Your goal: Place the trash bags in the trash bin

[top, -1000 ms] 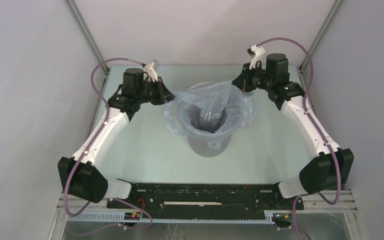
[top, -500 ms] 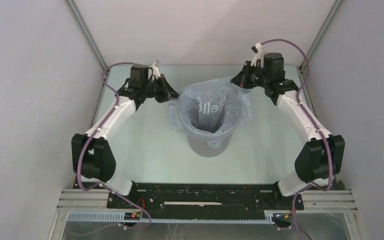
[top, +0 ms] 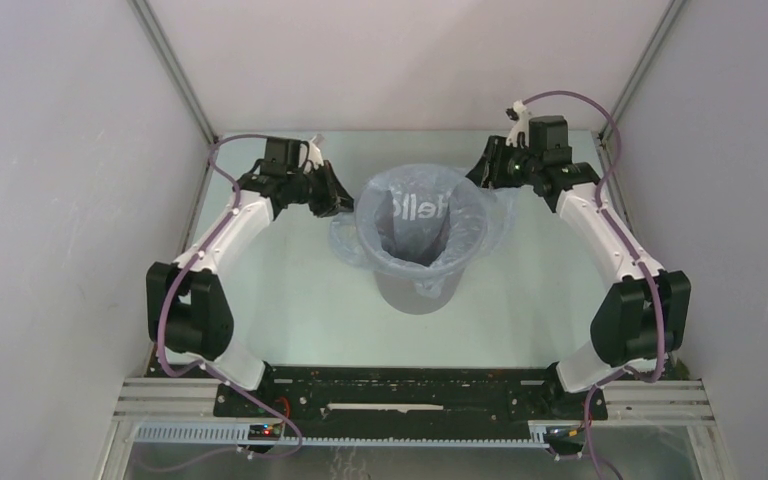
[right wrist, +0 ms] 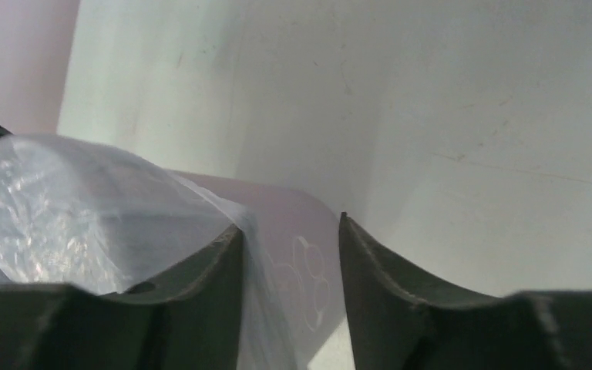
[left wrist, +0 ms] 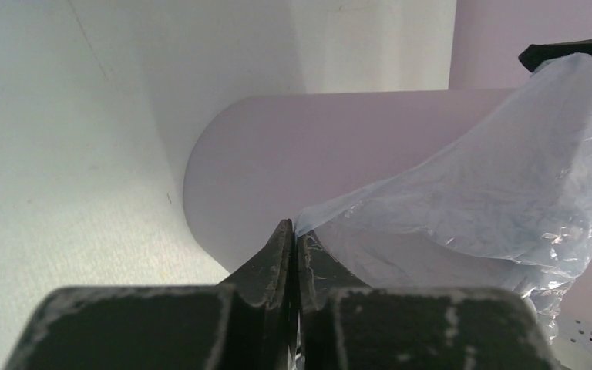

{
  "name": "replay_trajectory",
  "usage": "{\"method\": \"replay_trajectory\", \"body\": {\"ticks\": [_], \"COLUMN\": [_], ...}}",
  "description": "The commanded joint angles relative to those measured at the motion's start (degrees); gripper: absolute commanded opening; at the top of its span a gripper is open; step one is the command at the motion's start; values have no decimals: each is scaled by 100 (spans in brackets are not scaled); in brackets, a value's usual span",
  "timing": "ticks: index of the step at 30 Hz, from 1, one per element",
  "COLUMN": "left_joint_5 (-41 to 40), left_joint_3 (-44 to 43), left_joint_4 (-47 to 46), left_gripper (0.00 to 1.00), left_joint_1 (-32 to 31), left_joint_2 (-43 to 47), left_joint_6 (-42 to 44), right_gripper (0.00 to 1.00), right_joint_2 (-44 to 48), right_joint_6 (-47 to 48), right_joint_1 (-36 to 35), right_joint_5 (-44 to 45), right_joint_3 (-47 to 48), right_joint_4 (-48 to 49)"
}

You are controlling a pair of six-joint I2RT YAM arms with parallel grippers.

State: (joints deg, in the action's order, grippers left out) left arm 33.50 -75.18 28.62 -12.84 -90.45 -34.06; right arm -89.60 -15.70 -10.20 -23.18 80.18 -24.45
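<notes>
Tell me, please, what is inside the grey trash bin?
The translucent trash bag lines the trash bin, its edge folded over the rim, white lettering showing. The bag hides the bin's floor.

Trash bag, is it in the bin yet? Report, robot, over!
Left gripper shut on trash bag edge. Right gripper open, film between jaws. Bag lines trash bin, edges draped outside. Nothing blocking.

White lettering on trash bag (top: 420, 207), illegible.

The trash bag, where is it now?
In the top view the trash bag lines the grey bin in the centre, its edge folded over the rim, between the left gripper and the right gripper.
</notes>
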Motion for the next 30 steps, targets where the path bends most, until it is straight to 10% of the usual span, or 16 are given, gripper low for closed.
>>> {"method": "replay_trajectory", "body": {"ticks": [1,11,22,30], "left_joint_5": [78,-458,-707,-779], "left_joint_3": [-578,-751,349,778], "left_joint_4": [656,971,908,806], "left_gripper": [13,64,93,85], "left_joint_1": [25,31,89,131], "left_joint_2": [32,757,1654,1575], "left_joint_6": [468,533,334,414], "right_gripper": [60,100,90,68], "right_joint_2": [615,1927,2530,2427], "right_joint_6": [-11,-287,-522,-643], "right_joint_1": [18,103,309,321], "right_joint_5": [-2,291,601,1245], "right_joint_3": [365,417,-755,-1120], "right_joint_4": [-635,-1546,-1380,-956]}}
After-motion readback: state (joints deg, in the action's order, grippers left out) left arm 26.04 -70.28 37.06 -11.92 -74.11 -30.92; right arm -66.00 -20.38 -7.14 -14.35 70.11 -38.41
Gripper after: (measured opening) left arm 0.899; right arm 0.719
